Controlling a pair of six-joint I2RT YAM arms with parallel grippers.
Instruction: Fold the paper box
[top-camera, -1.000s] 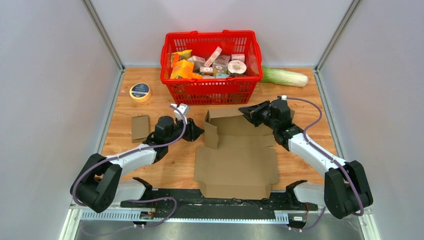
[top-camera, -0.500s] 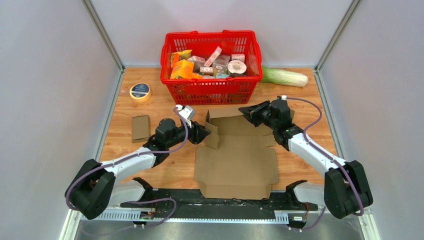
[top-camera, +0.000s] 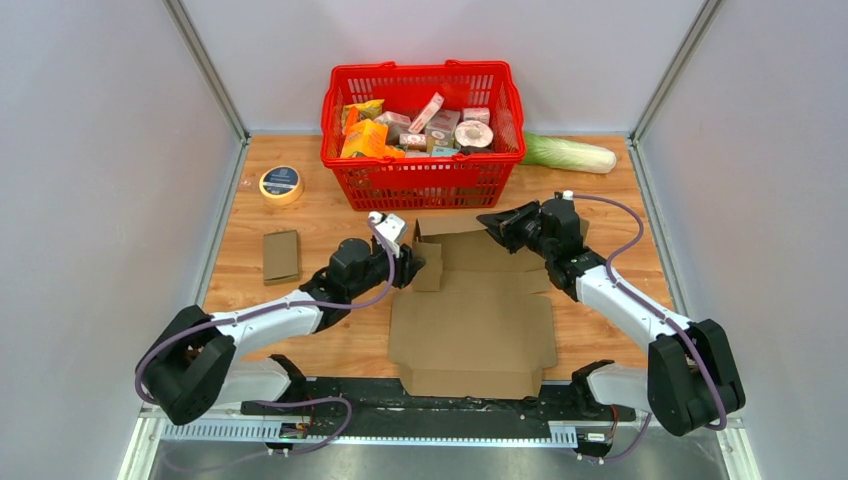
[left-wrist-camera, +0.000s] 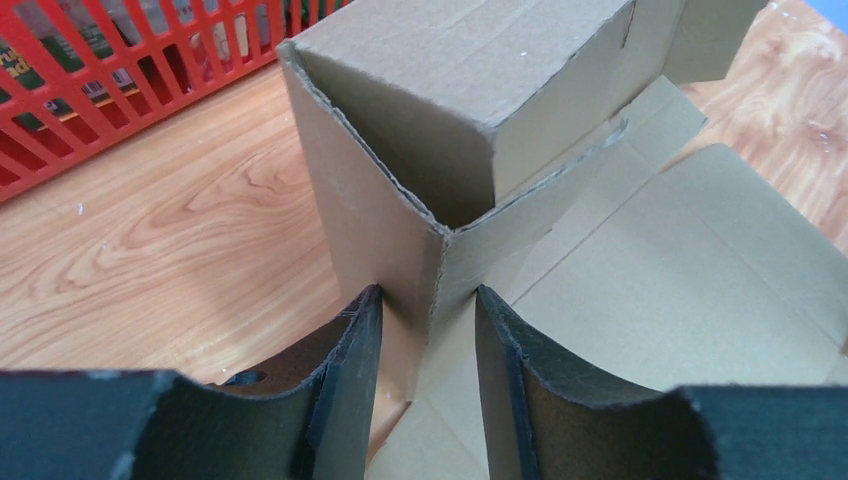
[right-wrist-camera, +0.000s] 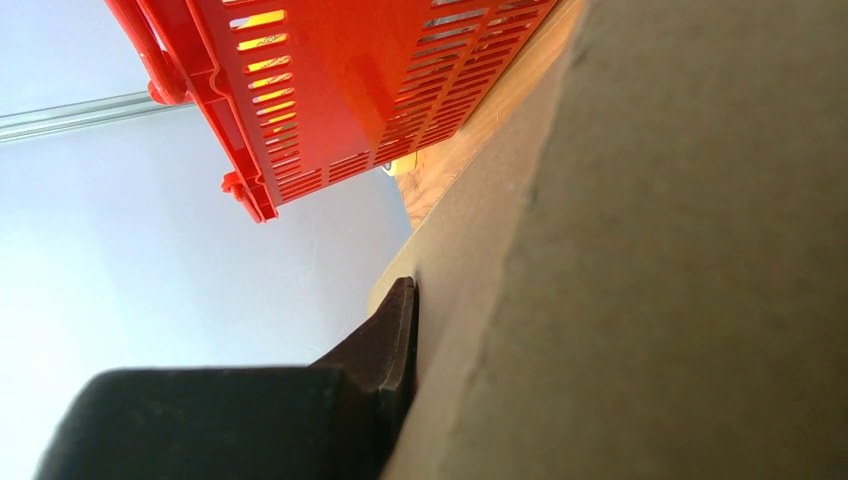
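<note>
The brown paper box (top-camera: 470, 320) lies mostly flat in the middle of the table, with its back panel (top-camera: 455, 225) and left side flap (top-camera: 428, 268) raised. My left gripper (top-camera: 412, 262) is open at the left flap. In the left wrist view (left-wrist-camera: 427, 292) its fingers (left-wrist-camera: 350, 370) straddle the upright flap's near edge (left-wrist-camera: 400, 250); the left finger touches it. My right gripper (top-camera: 495, 225) holds the back panel's top edge near the middle. In the right wrist view (right-wrist-camera: 430, 300) one finger (right-wrist-camera: 395, 330) presses flat on the cardboard (right-wrist-camera: 650, 250); the other is hidden behind it.
A red basket (top-camera: 422, 180) of groceries stands just behind the box and shows in both wrist views (left-wrist-camera: 100, 90) (right-wrist-camera: 330, 90). A tape roll (top-camera: 281, 184) and a small cardboard piece (top-camera: 281, 255) lie at the left. A green-white cabbage (top-camera: 570, 153) lies at the back right.
My left arm has moved right to the box, and its jaws now sit around the left flap, which has shifted slightly rightward. The right arm has not moved.
</note>
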